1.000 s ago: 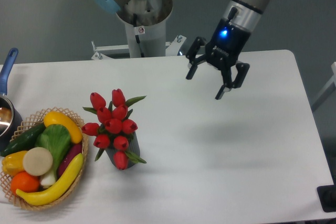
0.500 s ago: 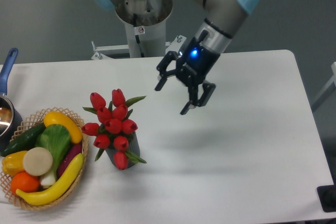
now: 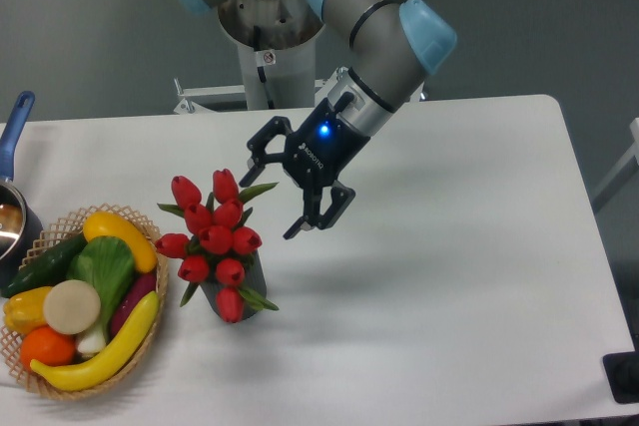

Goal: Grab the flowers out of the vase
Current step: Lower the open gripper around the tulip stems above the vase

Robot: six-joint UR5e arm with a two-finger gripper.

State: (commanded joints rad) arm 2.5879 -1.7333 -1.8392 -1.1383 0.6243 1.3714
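While the flowers (image 3: pixel 213 236) stand in the vase (image 3: pixel 250 282) at the table's (image 3: pixel 469 276) seven o'clock, the gripper (image 3: pixel 284 185), spread wide and empty at their two o'clock, should close low around the stems, clear of the basket (image 3: pixel 60 221) at nine, grey wall beyond.

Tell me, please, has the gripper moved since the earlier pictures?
Yes. The gripper, jaws open, has moved left across the table, away from its right edge and toward the flowers in the vase, and is close beside the tulips.
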